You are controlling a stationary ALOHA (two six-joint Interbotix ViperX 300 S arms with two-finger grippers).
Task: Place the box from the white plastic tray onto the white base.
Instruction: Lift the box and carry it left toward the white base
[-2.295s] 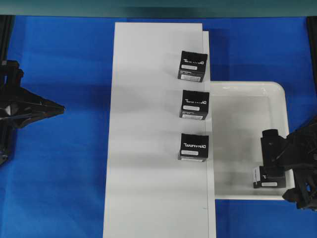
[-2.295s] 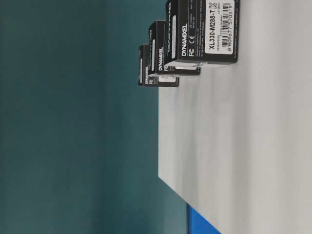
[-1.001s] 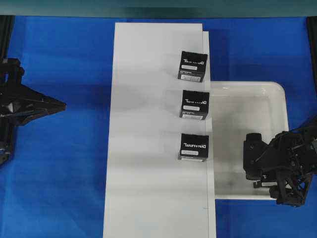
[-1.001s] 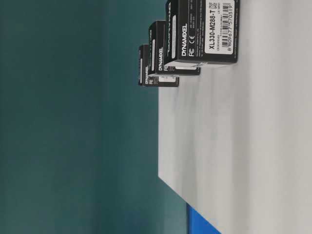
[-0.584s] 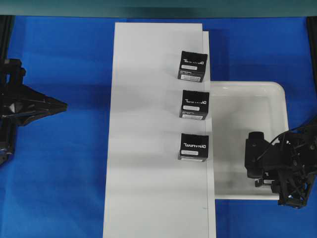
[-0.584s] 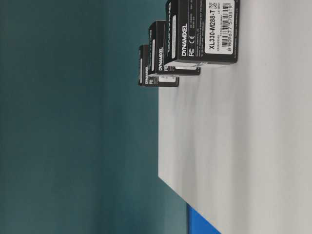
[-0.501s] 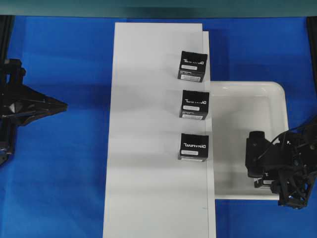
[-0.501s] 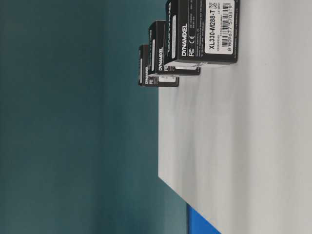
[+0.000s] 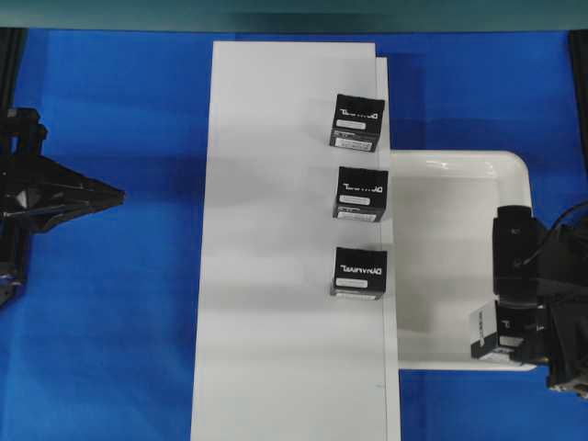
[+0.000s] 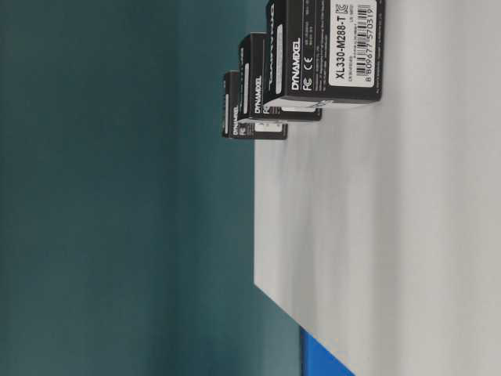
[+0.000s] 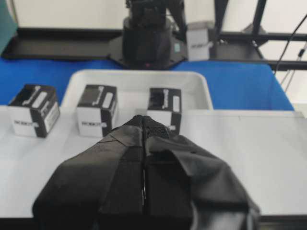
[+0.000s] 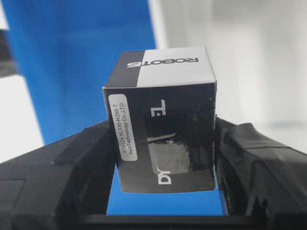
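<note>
My right claw (image 12: 165,143) clamps small black cardboard box (image 12: 163,124) across flat side faces; light, stiff, crushable, glossy, so moderate squeeze; left claw (image 11: 143,125) closed, empty

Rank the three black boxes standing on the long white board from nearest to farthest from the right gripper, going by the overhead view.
Measured from the right gripper, at the tray's lower right:
1. The lowest box, nearest the tray's bottom end.
2. The middle box, beside the tray's top left corner.
3. The top box, above the tray.
</note>
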